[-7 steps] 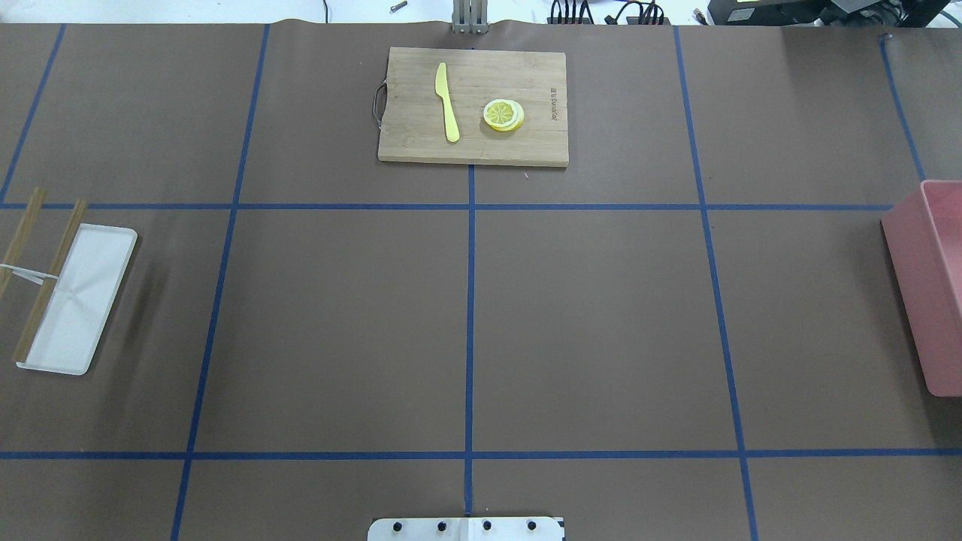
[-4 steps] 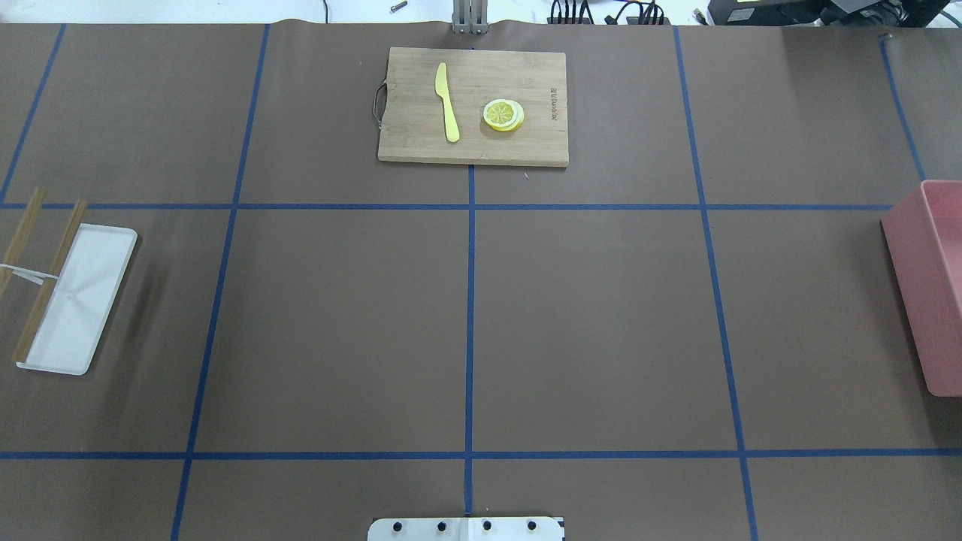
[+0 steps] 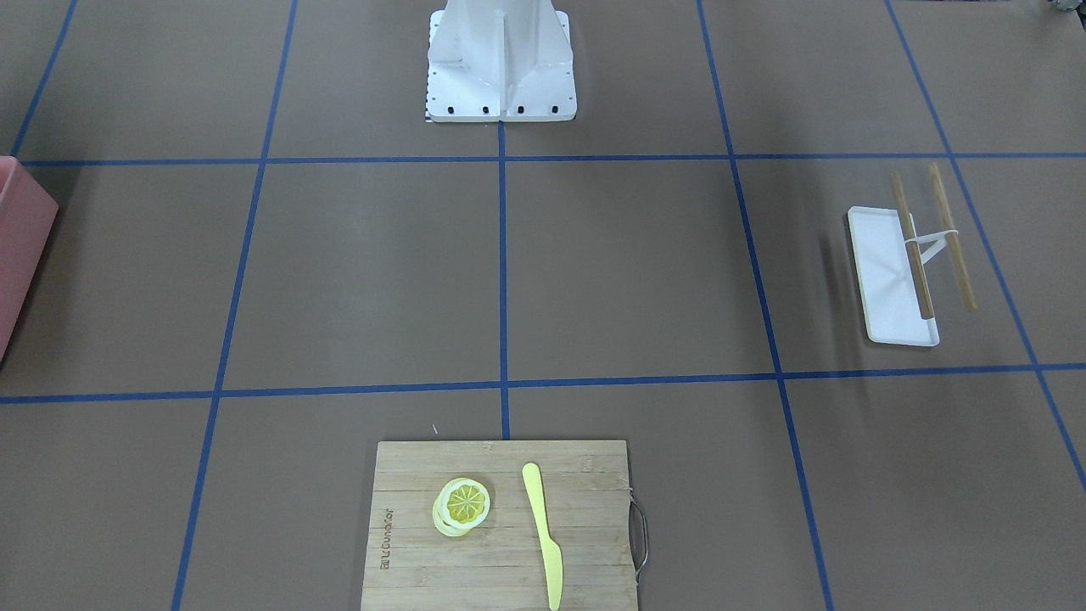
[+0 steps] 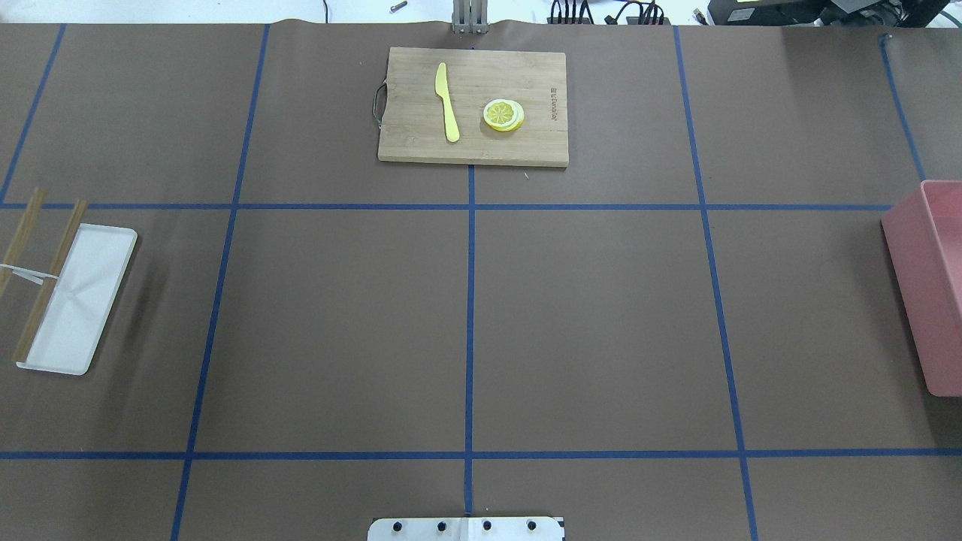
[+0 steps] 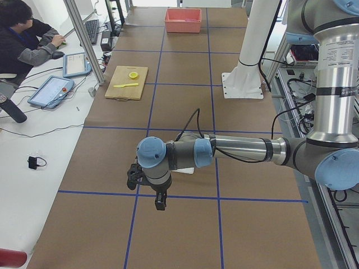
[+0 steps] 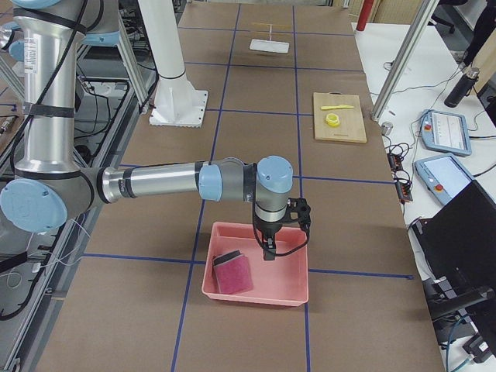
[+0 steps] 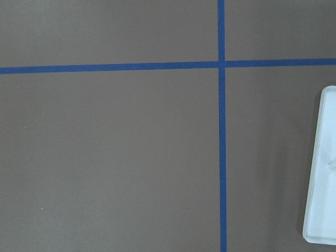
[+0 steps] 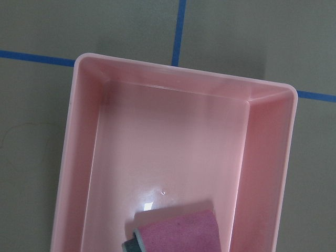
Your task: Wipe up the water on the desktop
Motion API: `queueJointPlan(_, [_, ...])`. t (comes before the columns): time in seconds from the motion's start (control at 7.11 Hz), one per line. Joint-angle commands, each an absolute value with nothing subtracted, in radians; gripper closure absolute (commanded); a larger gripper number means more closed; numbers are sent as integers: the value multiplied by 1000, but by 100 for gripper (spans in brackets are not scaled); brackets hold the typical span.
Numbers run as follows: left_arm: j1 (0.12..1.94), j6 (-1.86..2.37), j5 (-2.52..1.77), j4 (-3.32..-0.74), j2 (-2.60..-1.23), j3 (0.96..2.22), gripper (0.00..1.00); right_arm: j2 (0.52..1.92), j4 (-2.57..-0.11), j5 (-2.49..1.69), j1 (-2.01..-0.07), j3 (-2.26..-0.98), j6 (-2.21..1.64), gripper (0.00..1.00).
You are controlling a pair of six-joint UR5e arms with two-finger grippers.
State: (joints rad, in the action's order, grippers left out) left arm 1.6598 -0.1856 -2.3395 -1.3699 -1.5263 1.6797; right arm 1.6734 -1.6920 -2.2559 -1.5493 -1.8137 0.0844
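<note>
The desktop (image 4: pixel 601 323) is a matte brown surface crossed by blue tape lines; I see no water on it in any view. My left gripper (image 5: pixel 147 189) shows only in the exterior left view, hanging above the desktop (image 5: pixel 185 235); I cannot tell whether it is open or shut. My right gripper (image 6: pixel 283 236) shows only in the exterior right view, hanging over a pink bin (image 6: pixel 256 293); I cannot tell its state. A pink sponge (image 6: pixel 231 273) with a dark underside lies in the bin and also shows in the right wrist view (image 8: pixel 178 231).
A bamboo cutting board (image 4: pixel 473 105) with a yellow knife (image 4: pixel 447 101) and a lemon slice (image 4: pixel 502 114) lies at the far middle. A white tray (image 4: pixel 75 300) with a wooden rack (image 4: pixel 52 278) sits at the left. The pink bin (image 4: pixel 928 285) is at the right edge.
</note>
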Motion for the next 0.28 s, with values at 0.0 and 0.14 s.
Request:
queueJointPlan(0.0, [1660,-186,-2338,-1370,-1526,1680,0,1674,-1692,-2256,-1549,-1815,84,0])
queueJointPlan(0.14, [1660,-186,-2338,-1370,-1526,1680,0,1674,-1692,-2256,-1549,-1815,84,0])
